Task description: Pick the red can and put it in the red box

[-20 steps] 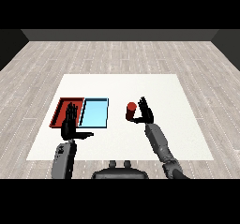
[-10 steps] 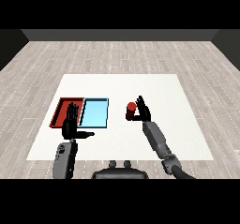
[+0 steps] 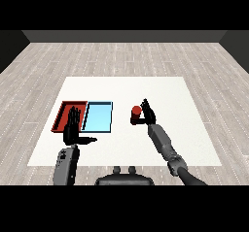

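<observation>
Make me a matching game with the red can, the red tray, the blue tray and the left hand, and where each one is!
Things:
1. red can
2. red tray
3. light blue tray
4. left hand

Places:
A. in the middle, between the red tray and the can
B. farthest left on the table
C. by the right hand
D. raised open, in front of the red tray

Pairs: 1-C, 2-B, 3-A, 4-D

My left hand (image 3: 73, 129) is up, fingers straight, thumb out sideways. R hand (image 3: 147, 113) fwd, forearm stretched, fingers open and straight.
</observation>
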{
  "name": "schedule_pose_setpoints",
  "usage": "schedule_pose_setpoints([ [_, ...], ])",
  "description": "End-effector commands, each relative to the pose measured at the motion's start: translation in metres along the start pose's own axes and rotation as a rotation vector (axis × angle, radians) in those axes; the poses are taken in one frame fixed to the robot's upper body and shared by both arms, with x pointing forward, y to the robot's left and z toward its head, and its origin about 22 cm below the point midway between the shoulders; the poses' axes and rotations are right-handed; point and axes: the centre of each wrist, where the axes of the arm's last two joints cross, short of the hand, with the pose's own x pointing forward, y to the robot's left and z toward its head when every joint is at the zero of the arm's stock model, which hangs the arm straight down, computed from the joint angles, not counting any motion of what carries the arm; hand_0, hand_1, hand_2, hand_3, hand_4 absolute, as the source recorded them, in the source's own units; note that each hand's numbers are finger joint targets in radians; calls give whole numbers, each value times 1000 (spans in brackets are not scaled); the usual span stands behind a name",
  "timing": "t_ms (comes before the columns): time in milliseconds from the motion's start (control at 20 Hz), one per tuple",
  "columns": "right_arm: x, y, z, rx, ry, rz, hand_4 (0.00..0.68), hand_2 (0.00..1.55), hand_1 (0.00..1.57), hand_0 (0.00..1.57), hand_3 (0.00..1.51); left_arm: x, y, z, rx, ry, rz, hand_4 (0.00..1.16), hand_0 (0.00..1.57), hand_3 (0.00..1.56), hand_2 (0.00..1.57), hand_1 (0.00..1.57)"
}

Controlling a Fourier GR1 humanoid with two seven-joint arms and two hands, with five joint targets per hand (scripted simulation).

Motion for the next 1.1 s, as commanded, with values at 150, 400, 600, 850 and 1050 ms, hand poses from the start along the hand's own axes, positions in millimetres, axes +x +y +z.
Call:
schedule_pose_setpoints([
  [150, -8, 6, -3, -3, 8, -1, 0, 0, 0, 0, 0, 1, -5, 3, 10, 0, -21, 0, 0, 0, 0, 0],
  [400, -15, 22, 1, 20, 34, -19, 0, 0, 0, 0, 0, 3, -12, 7, 16, -3, -10, 0, 0, 0, 0, 0],
  [600, -7, 23, -11, 19, 22, -14, 0, 0, 0, 0, 0, -8, 1, 0, 0, -5, -24, 0, 0, 0, 0, 0],
  [850, -6, 36, -12, 21, 36, 10, 0, 0, 0, 0, 0, -3, 0, 4, 4, 3, -32, 0, 0, 0, 0, 0],
  [1050, -2, 23, -14, 13, 57, 12, 0, 0, 0, 0, 0, -5, -6, 9, 9, -15, 18, 0, 0, 0, 0, 0],
])
